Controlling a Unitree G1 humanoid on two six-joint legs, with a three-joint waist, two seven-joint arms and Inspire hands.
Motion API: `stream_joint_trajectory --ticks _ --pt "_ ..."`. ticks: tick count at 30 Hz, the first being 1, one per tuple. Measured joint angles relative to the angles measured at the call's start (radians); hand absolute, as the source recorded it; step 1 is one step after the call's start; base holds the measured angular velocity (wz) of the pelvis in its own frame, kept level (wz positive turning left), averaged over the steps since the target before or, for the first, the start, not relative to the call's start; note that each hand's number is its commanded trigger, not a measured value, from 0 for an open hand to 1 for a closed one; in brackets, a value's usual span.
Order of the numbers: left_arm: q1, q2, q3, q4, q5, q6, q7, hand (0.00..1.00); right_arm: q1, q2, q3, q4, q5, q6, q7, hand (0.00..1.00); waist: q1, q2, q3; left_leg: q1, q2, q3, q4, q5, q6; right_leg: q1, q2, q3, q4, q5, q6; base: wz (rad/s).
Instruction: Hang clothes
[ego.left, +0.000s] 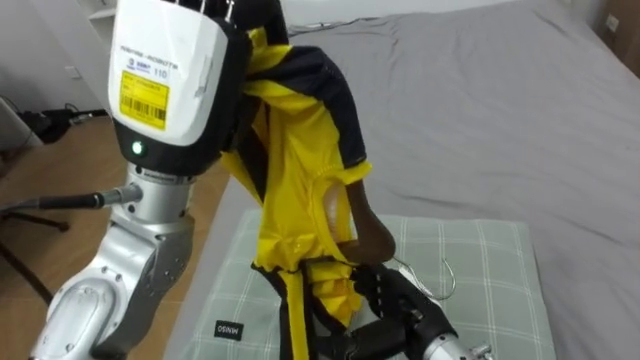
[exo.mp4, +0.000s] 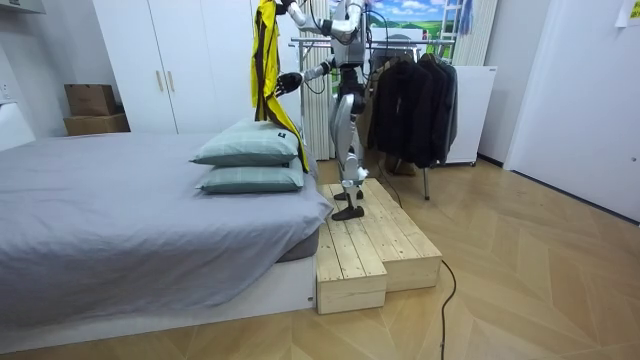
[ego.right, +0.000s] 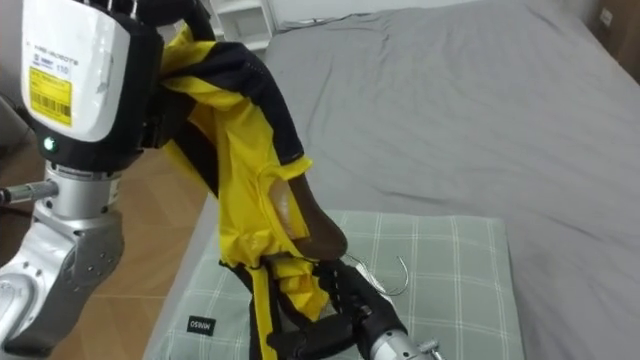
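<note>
A yellow and black garment (ego.left: 295, 170) hangs from my raised left hand (ego.left: 222, 8), whose dark fingers curl on its top edge behind the white forearm. One end of a brown wooden hanger (ego.left: 372, 228) is tucked inside the garment, and its metal hook (ego.left: 443, 280) points out to the right. My right hand (ego.left: 400, 305) sits low, its black fingers open beside the hanger near the hook. In the room view I stand on a wooden platform (exo.mp4: 370, 240) beside the bed, holding the garment (exo.mp4: 264, 60) high.
A green checked pillow (ego.left: 470, 290) lies right under my hands on the grey bed (ego.left: 480, 110). A clothes rack (exo.mp4: 400, 45) with dark clothes stands behind me. White wardrobes (exo.mp4: 180, 60) and cardboard boxes (exo.mp4: 90, 100) line the far wall.
</note>
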Motion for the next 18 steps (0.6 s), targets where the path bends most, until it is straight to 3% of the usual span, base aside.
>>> stream_joint_trajectory --ticks 9,18 --pt "0.0 -0.009 0.0 0.016 0.0 0.004 0.0 1.0 -0.011 0.013 -0.001 -0.023 0.07 -0.002 -0.01 0.0 -0.008 0.003 0.0013 0.002 0.0 -0.003 -0.001 0.0 0.0 0.002 0.001 -0.003 0.001 0.0 0.0 0.0" --pt "0.0 -0.019 -0.003 0.016 0.001 0.04 0.0 1.0 -0.016 0.028 -0.002 -0.025 0.135 -0.002 -0.009 0.0 -0.009 0.004 0.0012 0.001 0.0 -0.003 -0.007 0.0 0.0 -0.001 0.0 -0.002 0.001 0.0 0.0 0.0"
